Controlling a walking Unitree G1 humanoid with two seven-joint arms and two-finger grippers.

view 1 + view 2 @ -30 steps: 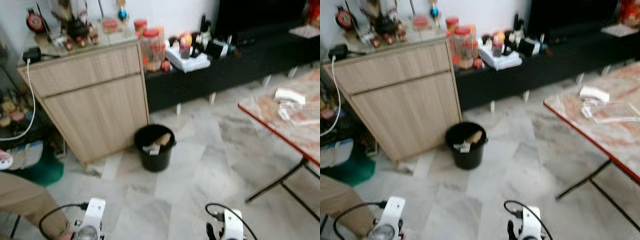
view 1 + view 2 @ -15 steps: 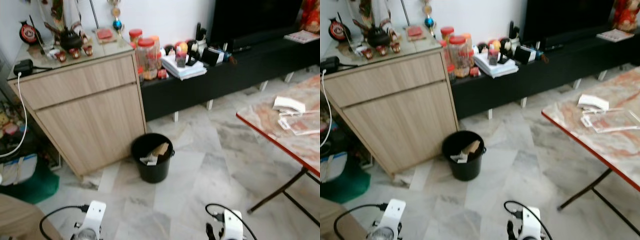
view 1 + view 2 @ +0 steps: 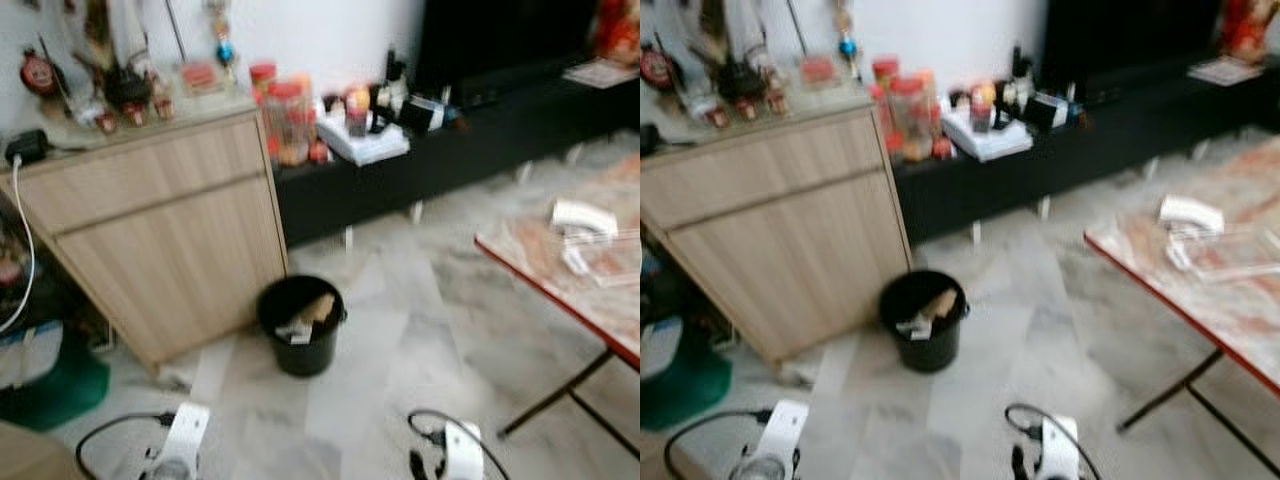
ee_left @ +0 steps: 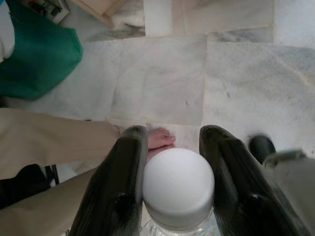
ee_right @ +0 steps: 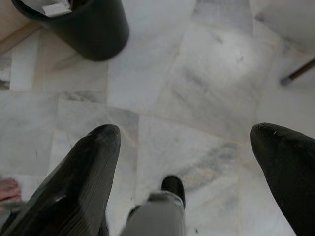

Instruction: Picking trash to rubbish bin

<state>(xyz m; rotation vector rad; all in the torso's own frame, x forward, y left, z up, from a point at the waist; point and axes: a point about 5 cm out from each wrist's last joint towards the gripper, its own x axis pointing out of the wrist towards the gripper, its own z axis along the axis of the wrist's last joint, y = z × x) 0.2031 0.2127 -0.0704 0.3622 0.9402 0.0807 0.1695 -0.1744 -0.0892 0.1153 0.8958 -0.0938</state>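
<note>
Left wrist view: left gripper clenched on bottle, cap between jaws. Right gripper released. Head view has shifted, blurred; bin still ahead, robot mid-approach.

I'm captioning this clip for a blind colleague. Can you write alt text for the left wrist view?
The left gripper is closed on a clear plastic bottle with a white cap, one black finger on each side of its neck. Below lies pale marble floor, with a person's beige trouser leg and bare toes just beyond the fingers, and a green bag farther off.
</note>
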